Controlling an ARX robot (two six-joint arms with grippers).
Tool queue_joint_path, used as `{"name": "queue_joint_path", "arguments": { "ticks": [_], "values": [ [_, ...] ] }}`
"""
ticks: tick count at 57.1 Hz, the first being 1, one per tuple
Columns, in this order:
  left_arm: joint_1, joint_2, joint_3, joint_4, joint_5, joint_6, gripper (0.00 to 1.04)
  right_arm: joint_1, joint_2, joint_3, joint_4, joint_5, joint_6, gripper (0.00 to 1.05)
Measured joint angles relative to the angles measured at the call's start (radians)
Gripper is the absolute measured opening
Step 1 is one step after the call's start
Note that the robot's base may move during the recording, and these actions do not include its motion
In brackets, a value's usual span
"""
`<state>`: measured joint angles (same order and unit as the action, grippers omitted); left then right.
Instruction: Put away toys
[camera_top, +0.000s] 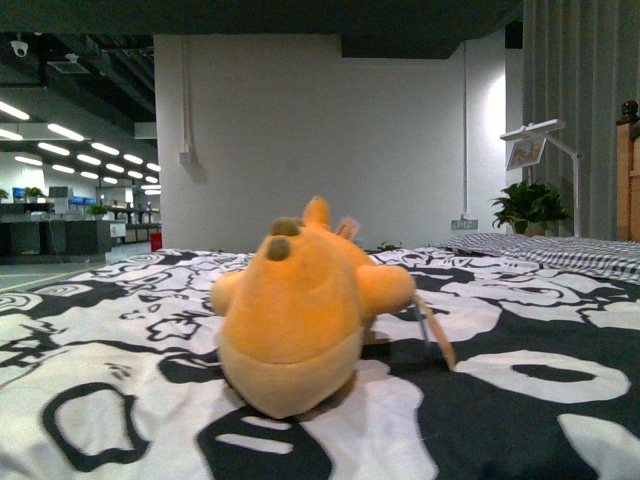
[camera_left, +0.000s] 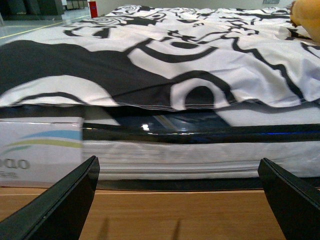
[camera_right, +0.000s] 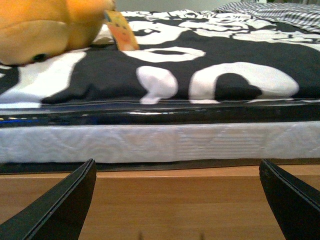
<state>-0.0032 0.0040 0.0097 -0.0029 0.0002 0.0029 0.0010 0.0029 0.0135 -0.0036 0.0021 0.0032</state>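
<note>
Left gripper (camera_left: 177, 202) and right gripper (camera_right: 177, 202) spread wide, empty, facing the mattress (camera_right: 160, 142) side. We note the orange plush toy (camera_top: 300, 310) lying mid-bed on a black-and-white quilt (camera_top: 520, 400). Its tag (camera_top: 436, 335) and the mattress label (camera_left: 40, 150) we cannot read. White wall (camera_top: 300, 120) beyond, potted plant (camera_top: 528, 205) far right.

1. The left gripper (camera_left: 177, 161): two matte black fingers (camera_left: 60, 205), flat-sided wedges tapering to narrow, blunt tips.
2. The right gripper (camera_right: 176, 161): matching black fingers (camera_right: 292, 200), smooth, with straight sloping edges.
</note>
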Motion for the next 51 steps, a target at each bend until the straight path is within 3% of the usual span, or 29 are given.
{"name": "queue_joint_path", "arguments": {
  "ticks": [51],
  "values": [
    [0.0,0.0,0.0,0.001,-0.003,0.0,0.99,-0.001,0.0,0.0,0.002,-0.006,0.0,0.98]
  ]
}}
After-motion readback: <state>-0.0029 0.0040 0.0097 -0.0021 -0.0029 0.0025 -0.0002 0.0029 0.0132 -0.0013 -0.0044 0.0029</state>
